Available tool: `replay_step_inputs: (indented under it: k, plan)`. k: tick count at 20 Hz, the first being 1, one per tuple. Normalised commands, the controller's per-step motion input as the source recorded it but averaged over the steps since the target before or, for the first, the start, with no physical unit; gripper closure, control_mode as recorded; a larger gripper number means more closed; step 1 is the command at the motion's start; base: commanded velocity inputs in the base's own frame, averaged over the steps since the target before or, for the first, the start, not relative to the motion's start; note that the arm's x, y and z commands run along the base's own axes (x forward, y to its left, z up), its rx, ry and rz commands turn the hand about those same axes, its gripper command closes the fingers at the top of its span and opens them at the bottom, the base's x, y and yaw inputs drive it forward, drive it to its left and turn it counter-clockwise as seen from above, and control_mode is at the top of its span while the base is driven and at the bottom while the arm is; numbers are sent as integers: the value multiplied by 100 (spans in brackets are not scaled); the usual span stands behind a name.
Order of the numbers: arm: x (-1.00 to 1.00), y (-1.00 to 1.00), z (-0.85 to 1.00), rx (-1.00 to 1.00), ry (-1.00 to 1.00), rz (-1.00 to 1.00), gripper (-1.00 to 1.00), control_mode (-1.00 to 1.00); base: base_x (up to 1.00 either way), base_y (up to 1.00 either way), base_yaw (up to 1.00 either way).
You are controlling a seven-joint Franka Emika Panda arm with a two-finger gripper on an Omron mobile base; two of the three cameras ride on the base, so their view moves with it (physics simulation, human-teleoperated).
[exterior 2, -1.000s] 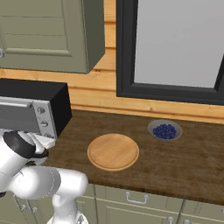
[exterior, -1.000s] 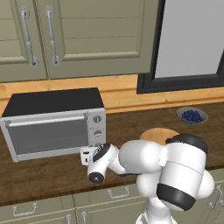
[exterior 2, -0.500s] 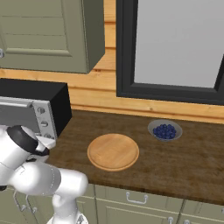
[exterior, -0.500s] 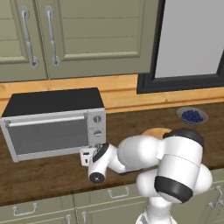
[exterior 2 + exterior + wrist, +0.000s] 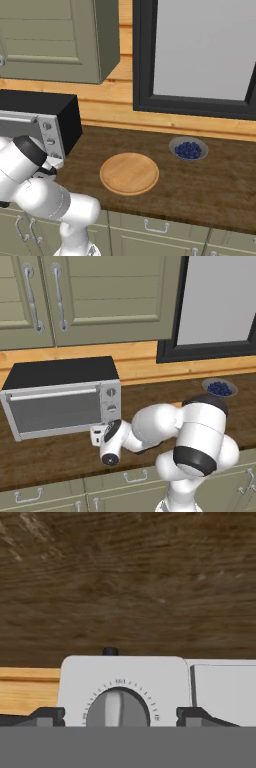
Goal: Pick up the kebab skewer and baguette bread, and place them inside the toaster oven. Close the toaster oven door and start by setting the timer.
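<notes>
Silver oven (image 5: pixel 60 406): seated on the bench (image 5: pixel 45 456) at the left, black top, back toward the wood wall strip.
Door (image 5: pixel 55 410): seen shut, grey window, bar handle along its upper edge.
Knobs: three in a column on the right panel (image 5: pixel 111 401); the lowest knob (image 5: pixel 118 708) is seen in the hand view, centred between the fingertips (image 5: pixel 46 714), pointer bar upright in that view, tick marks around it.
Jaws: held apart, one tip either side of the knob, no contact visible; gripper (image 5: pixel 98 435) is level with the oven's lower right front corner.
Skewer, baguette: neither can be made out through the door window.
Board (image 5: pixel 129 173): round, wooden, lying flat on the bench right of the oven, bare.
Bowl (image 5: pixel 188 149): grey, filled with blueberries, standing right of the board, apart from it.
</notes>
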Motion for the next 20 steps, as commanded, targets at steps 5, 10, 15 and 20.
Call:
replay_step_inputs:
  k: [5,10,15,20]
  plan:
    - [2,0,1,0,-7,0,-100,-100,0,0,0]
    - [0,0,1,0,-4,0,100,-100,0,0,0]
    - [0,-10,13,0,-1,0,100,-100,0,0,0]
    - [0,-17,29,0,0,0,100,-100,0,0,0]
